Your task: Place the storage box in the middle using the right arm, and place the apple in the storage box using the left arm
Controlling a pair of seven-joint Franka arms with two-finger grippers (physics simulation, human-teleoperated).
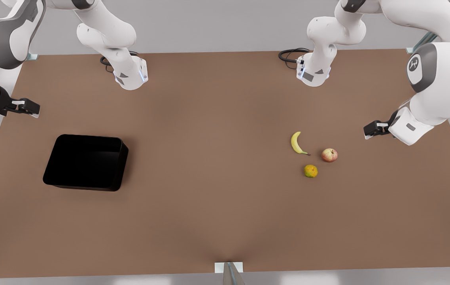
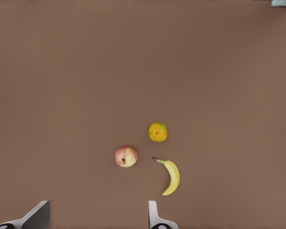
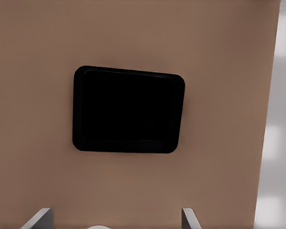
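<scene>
Brown table [image 1: 209,158]: storage box [image 1: 86,162], black, open-topped, sits toward the front view's left, under the raised right gripper [image 1: 29,107], fingers [image 3: 38,218] spread apart. Apple [image 1: 329,155] lies toward the front view's right (banana [image 1: 297,143] and citrus [image 1: 311,171] near, none touching), left gripper [image 1: 371,130] above, fingers [image 2: 35,217] likewise parted, empty.

No readable words, brand names or numbers appear anywhere. The only sign is a small white emblem on the round grey joint cap of the white robot arm [image 1: 413,63] at the front view's right, too small to read.
</scene>
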